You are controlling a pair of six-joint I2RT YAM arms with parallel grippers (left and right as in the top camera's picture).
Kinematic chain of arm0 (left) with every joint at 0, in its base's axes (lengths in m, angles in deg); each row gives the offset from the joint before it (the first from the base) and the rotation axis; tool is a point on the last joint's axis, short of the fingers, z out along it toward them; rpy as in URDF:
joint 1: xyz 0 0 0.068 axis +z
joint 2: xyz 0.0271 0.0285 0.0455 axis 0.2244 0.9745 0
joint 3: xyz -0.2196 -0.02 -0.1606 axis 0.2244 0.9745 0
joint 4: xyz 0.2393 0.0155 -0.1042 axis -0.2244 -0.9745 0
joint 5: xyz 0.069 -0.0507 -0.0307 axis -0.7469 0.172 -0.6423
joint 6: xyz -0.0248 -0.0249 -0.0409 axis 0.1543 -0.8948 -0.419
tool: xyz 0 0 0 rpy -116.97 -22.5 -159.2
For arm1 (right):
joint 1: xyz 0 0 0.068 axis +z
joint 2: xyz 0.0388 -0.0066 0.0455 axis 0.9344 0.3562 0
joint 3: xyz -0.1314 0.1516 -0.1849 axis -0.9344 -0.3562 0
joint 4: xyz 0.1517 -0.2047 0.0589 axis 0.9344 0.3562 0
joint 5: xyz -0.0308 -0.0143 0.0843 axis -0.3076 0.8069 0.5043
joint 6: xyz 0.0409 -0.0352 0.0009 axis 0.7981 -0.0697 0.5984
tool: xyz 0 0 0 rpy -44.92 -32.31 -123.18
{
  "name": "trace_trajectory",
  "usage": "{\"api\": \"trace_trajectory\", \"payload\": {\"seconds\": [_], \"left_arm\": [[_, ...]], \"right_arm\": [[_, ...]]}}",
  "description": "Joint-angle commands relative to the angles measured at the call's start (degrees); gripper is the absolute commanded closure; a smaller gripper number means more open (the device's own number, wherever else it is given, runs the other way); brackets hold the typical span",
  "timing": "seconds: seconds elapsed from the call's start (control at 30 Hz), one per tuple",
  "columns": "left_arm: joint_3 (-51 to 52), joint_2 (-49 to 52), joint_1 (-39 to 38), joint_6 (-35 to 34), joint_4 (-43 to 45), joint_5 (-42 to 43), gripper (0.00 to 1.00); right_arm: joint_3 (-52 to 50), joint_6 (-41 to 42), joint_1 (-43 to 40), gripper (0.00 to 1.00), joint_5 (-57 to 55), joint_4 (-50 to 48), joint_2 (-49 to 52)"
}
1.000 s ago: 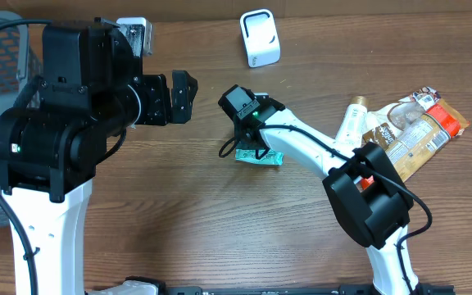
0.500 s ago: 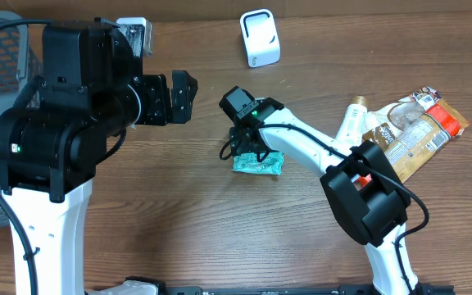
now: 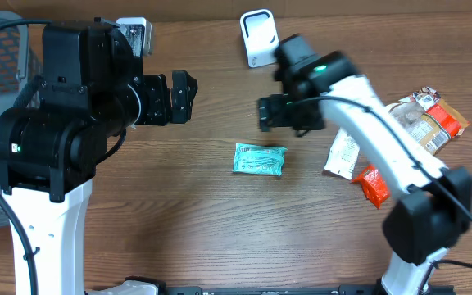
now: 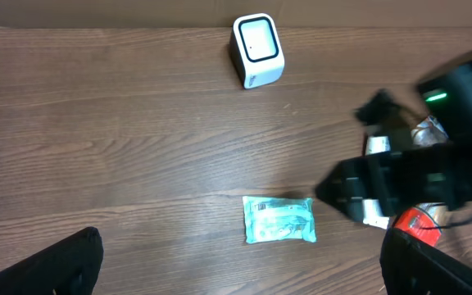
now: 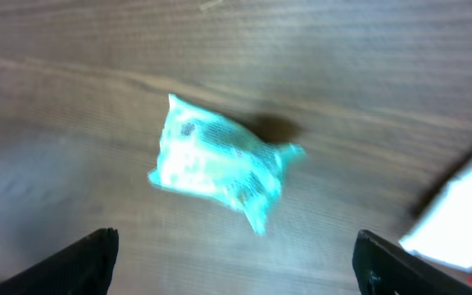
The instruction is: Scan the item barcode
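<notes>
- Teal plastic packet [image 3: 260, 159] is seen lying flat near the middle of the wooden table [image 3: 179, 221], well apart from the white scanner [image 3: 259, 38].
- Dark print is shown on its crinkled, pillow-like face; no barcode can be made out.
- It is judged light, soft and somewhat slippery; a pinch across its short width is advised.
- Right gripper [image 3: 267, 113] is held nearby, jaws apart and empty; left gripper [image 3: 184, 97] is likewise spread wide and empty.
</notes>
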Motion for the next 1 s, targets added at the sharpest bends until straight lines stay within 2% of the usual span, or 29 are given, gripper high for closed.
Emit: {"api": "trace_trajectory", "payload": {"seconds": [0.0, 0.23, 0.43, 0.67, 0.77, 0.83, 0.97], "left_arm": [[-0.2, 0.09, -0.07, 1.25, 0.17, 0.2, 0.0], [-0.2, 0.09, -0.07, 1.25, 0.2, 0.22, 0.01], [-0.2, 0.09, -0.07, 1.25, 0.2, 0.2, 0.01], [-0.2, 0.09, -0.07, 1.25, 0.2, 0.2, 0.01], [-0.2, 0.09, -0.07, 1.25, 0.2, 0.22, 0.01], [-0.2, 0.09, -0.07, 1.25, 0.2, 0.22, 0.0], [-0.2, 0.09, -0.07, 1.25, 0.2, 0.22, 0.0]], "right_arm": [[-3.85, -6.58, -2.19, 0.07, 9.86, -0.17, 0.28], [-19.65, -6.84, -3.02, 0.08, 18.12, -12.68, 0.28], [-30.18, -0.17, -3.02, 0.08, 18.99, -25.62, 0.28], [-39.91, 9.84, -2.4, 0.2, 23.19, -44.63, 0.76], [-42.71, 13.42, -1.77, 0.3, 23.21, -50.14, 1.29], [-43.74, 15.04, -1.6, 0.42, 23.58, -52.09, 1.38], [-43.8, 14.97, -1.62, 0.8, 24.06, -53.88, 1.38]]}}
